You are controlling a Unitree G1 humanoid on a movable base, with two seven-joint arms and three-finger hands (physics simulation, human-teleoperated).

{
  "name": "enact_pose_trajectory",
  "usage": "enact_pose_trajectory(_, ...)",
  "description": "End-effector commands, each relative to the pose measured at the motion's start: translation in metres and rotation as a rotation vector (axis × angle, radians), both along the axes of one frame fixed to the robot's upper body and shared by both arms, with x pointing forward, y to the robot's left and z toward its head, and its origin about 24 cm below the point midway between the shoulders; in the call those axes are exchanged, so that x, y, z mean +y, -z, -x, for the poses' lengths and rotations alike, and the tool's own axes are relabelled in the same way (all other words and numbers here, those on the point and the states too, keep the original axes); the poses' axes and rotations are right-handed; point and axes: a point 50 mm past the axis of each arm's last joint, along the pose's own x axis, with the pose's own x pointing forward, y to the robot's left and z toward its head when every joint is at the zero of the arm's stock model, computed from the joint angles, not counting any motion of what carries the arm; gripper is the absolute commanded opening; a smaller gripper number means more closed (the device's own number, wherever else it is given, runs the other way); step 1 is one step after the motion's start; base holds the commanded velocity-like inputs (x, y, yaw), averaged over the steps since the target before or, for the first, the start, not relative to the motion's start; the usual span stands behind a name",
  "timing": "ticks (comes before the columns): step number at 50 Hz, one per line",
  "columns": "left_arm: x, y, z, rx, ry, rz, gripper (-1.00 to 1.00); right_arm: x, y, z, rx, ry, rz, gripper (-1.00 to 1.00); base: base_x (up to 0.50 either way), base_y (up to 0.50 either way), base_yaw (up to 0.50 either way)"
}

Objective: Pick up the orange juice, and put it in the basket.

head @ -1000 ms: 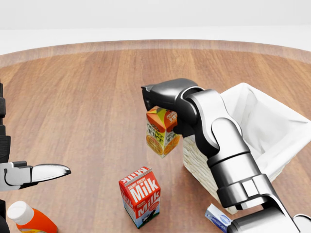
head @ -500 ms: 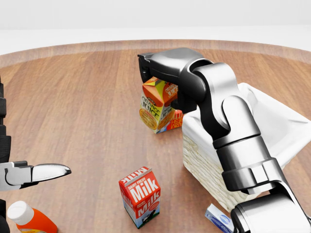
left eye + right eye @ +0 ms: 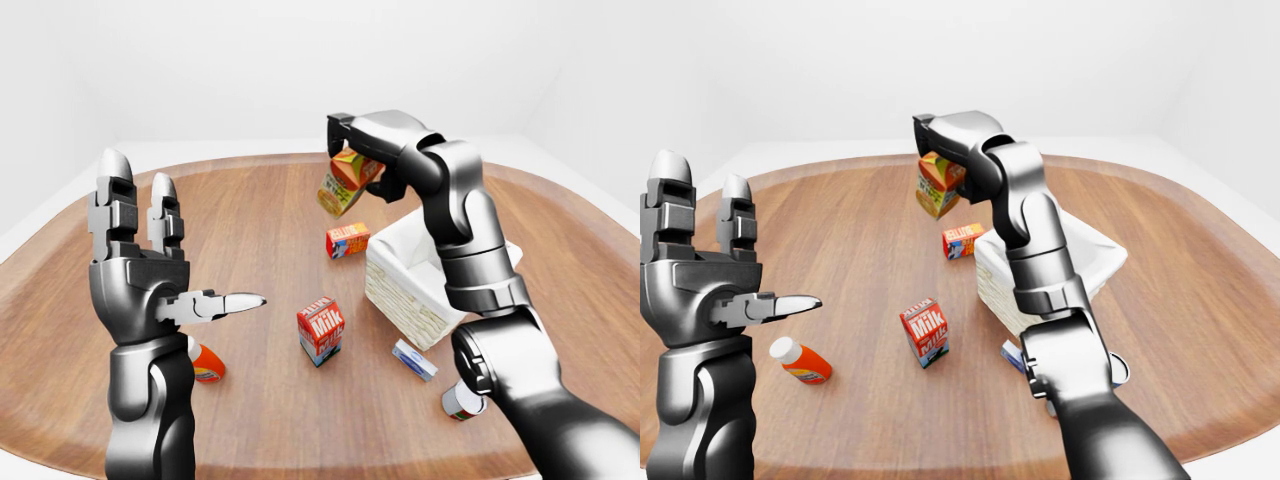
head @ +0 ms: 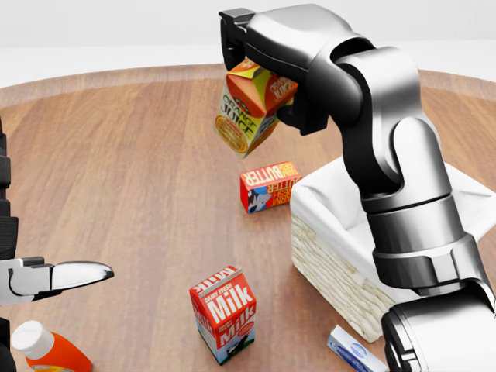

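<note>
Head view: orange juice (image 4: 246, 113) between fingers (image 4: 232, 39).

Basket (image 4: 341, 256) mouth lies open, its white liner partly hidden by the arm; butter box (image 4: 270, 186) sits just beside its left wall in the head view; milk carton (image 4: 224, 314) stands apart, bare table (image 4: 116, 155) stretching leftward.

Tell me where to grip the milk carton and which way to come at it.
Grip the milk carton across its two flat side panels, mid-body, coming down from above. It stands upright and apart from the basket, and its gabled top is probably too sloped to pinch securely.
</note>
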Motion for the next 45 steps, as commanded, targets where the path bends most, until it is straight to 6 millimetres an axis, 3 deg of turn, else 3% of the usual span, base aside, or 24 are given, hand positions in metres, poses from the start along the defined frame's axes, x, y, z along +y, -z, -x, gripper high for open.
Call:
enact_pose_trajectory(1, 0.0, 0.0, 0.0, 0.0, 0.0, 0.0, 1.0, -0.012, -0.036, 0.01, -0.125, 0.014, -0.023, -1.0, 0.0, 0.0, 0.0)
enact_pose_trajectory(18, 0.0, 0.0, 0.0, 0.0, 0.0, 0.0, 1.0, -0.036, -0.056, 0.016, -0.193, 0.061, -0.034, -1.0, 0.0, 0.0, 0.0)
enact_pose_trajectory(35, 0.0, 0.0, 0.0, 0.0, 0.0, 0.0, 1.0, -0.079, -0.072, 0.034, -0.286, 0.136, -0.056, -1.0, 0.0, 0.0, 0.0)
enact_pose_trajectory(45, 0.0, 0.0, -0.001, 0.002, 0.0, -0.003, 1.0, -0.098, -0.07, 0.044, -0.309, 0.172, -0.051, -1.0, 0.0, 0.0, 0.0)
